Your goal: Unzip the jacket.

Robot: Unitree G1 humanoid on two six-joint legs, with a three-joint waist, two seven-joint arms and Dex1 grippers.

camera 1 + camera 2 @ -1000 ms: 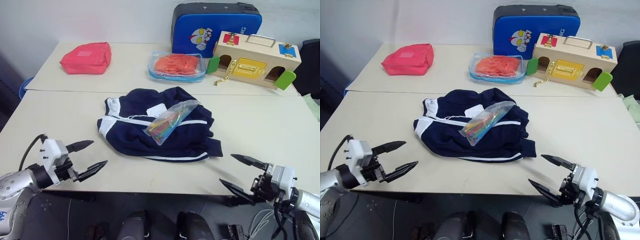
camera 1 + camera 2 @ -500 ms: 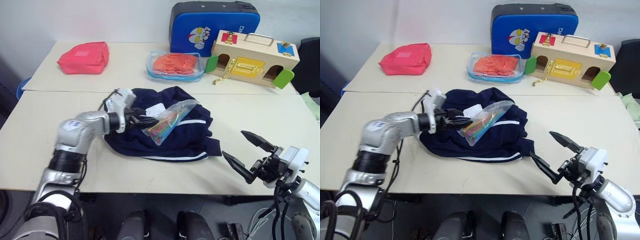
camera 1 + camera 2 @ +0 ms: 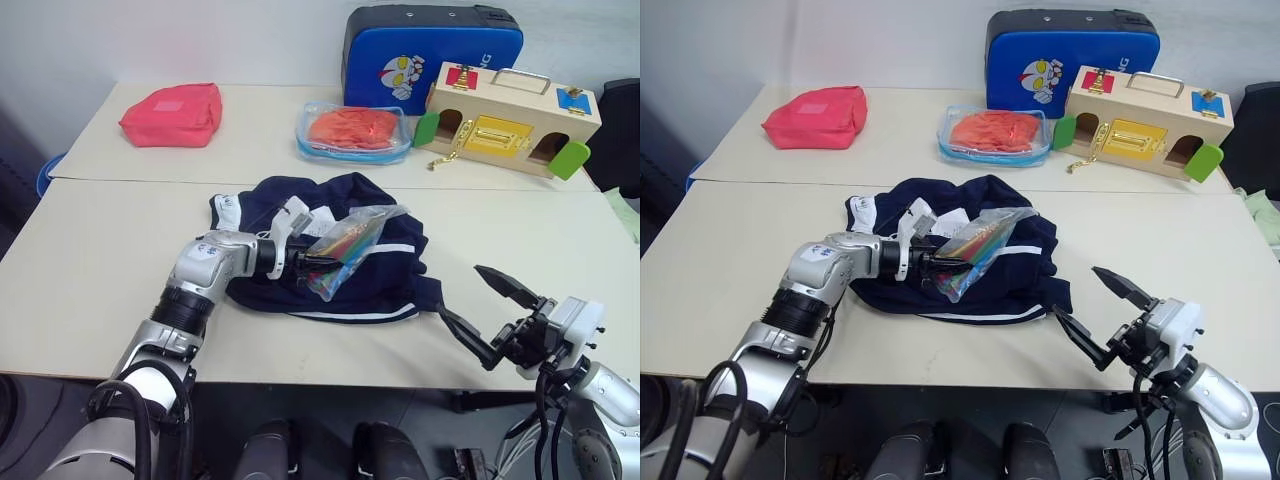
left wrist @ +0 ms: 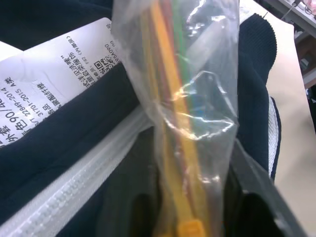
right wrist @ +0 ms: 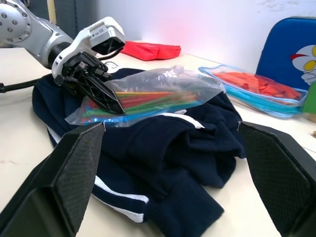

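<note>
Left eye view: I saw the jacket (image 3: 330,255) bunched in a heap on the near table (image 3: 90,260), close to the middle, with its white zipper (image 4: 74,187) running across the dark cloth.
Jacket tag: a white paper tag (image 4: 54,74) lay on the cloth beside the zipper.
Bag on jacket: a clear plastic bag (image 3: 350,245) of coloured sticks sat on top of the jacket, a little toward its 3 o'clock side.
Left gripper: my left gripper (image 3: 312,266) reached in over the jacket from its 9 o'clock side, fingers clamped on the lower end of the plastic bag.
Right gripper: my right gripper (image 3: 478,305) hung off the table's near edge at the jacket's 4 o'clock, fingers spread wide and grasping nothing, close to the cloth.
Far table: a red pouch (image 3: 172,115) lay at the jacket's 11 o'clock; an orange cloth in a clear bag (image 3: 352,130) lay at 12 o'clock.
Far right: a wooden latch box (image 3: 510,120) stood at 1 o'clock, with a blue case (image 3: 430,50) upright just behind it.
</note>
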